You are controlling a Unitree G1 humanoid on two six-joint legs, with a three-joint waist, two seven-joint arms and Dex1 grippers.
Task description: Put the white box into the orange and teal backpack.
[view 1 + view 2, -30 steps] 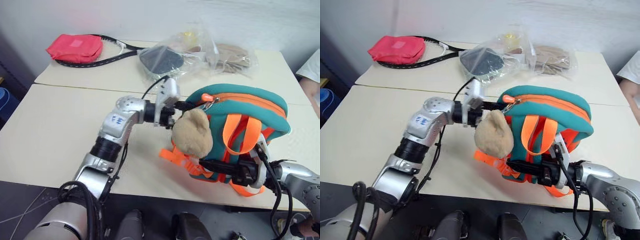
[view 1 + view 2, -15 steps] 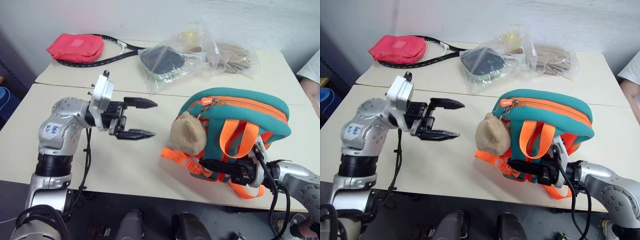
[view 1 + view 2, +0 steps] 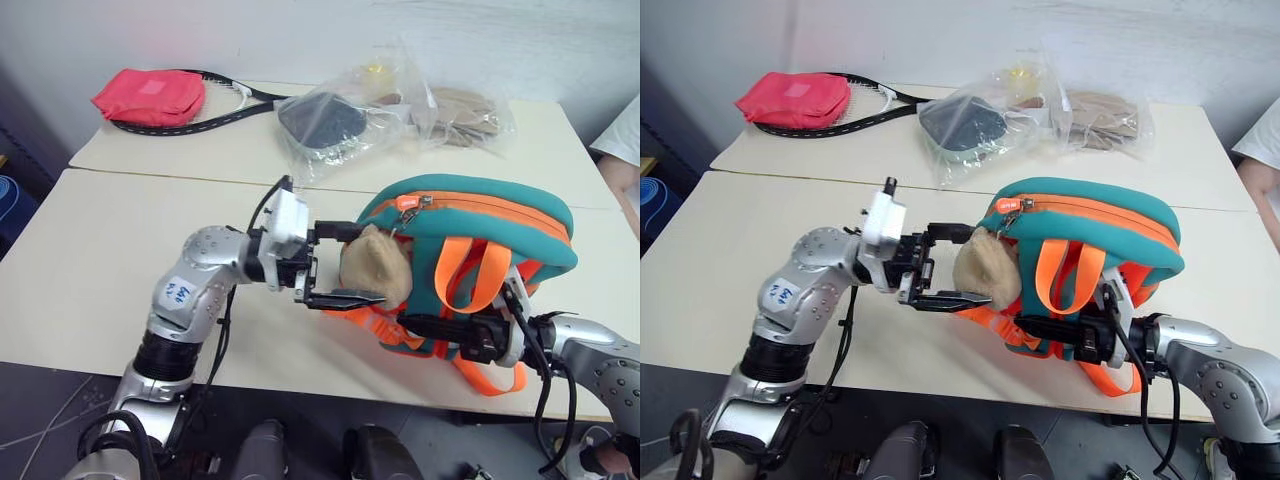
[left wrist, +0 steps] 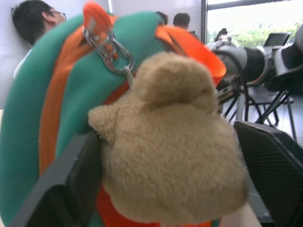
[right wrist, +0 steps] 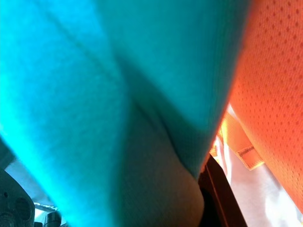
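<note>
The right claw (image 3: 420, 325) is at the near edge of the counter (image 3: 90, 260), closed on the lower front of the orange and teal backpack (image 3: 480, 215), where the orange straps (image 3: 478, 270) hang. The backpack stands upright on the counter just above this claw, its zipper looks closed, and the white box cannot be seen from outside. A little farther from the near edge, the left claw (image 3: 345, 265) points sideways toward the backpack; its two fingers are apart, one above and one below the tan plush head (image 3: 375, 265) that hangs from a metal clip (image 4: 111, 49) at the zipper end. In the left wrist view the fingers (image 4: 71, 184) are on both sides of the plush head, seemingly touching it. Far behind the left claw, on the second counter, lie clear plastic bags (image 3: 400, 105), a racket (image 3: 225, 105) and a red pouch (image 3: 150, 95).
</note>
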